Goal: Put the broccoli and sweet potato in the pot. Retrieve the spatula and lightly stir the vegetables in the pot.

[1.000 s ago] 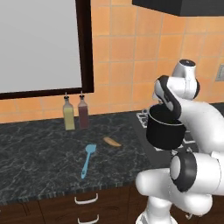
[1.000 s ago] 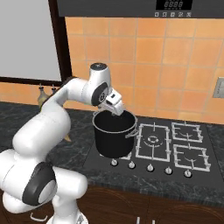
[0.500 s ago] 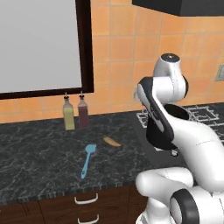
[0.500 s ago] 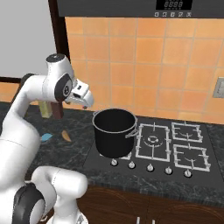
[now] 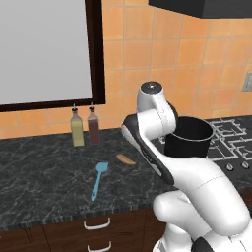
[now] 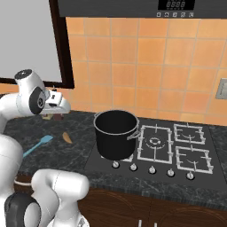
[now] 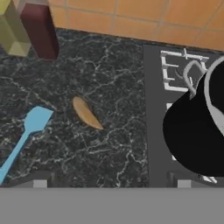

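Note:
The black pot (image 6: 116, 133) stands on the front left burner, its loop handle (image 7: 194, 72) facing the counter. An orange-brown sweet potato (image 7: 86, 113) lies on the dark marble counter left of the pot (image 5: 188, 137); it shows as sweet potato (image 5: 126, 159) and sweet potato (image 6: 67, 137) in the base views. The light blue spatula (image 5: 98, 179) lies a little further left, head toward the wall, spatula (image 7: 26, 133). My gripper (image 7: 111, 180) hangs open and empty above the counter, over the sweet potato and left of the pot. The broccoli is hidden from me.
A yellow bottle (image 5: 77, 128) and a dark red bottle (image 5: 93, 126) stand at the back of the counter against the tiled wall. The hob (image 6: 177, 148) with its knobs (image 6: 151, 169) lies right of the pot. Drawer handles (image 5: 96, 224) sit below the counter edge.
My arm has swung left from above the pot to over the counter, so the gripper now hangs above the sweet potato. Pot, spatula and sweet potato have not moved.

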Available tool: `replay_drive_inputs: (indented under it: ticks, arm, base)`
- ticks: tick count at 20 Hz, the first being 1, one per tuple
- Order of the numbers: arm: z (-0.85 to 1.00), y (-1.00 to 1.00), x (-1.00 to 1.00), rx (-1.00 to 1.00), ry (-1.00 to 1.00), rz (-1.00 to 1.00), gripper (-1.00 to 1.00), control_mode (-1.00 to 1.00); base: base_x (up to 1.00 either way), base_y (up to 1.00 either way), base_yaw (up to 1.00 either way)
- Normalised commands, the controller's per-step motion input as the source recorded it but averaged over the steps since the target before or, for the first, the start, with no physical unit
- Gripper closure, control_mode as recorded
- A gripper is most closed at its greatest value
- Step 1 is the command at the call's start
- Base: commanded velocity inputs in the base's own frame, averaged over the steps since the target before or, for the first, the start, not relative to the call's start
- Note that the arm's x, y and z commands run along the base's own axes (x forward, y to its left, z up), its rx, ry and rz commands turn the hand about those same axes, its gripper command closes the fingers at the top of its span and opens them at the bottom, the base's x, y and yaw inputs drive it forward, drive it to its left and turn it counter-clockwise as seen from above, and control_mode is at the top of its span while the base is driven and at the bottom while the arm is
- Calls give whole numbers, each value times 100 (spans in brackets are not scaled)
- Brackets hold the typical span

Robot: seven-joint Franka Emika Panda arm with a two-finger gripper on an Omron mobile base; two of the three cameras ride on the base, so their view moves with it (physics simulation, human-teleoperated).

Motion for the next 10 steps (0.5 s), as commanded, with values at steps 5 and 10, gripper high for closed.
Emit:
replay_drive_inputs:
  ticks: [5,10]
  arm:
    - [-79,52,46,-7,9,5,-100,-100]
    - [-69,13,49,-13,13,0,-100,-100]
  base:
    - [0,0,0]
    - [0,0,0]
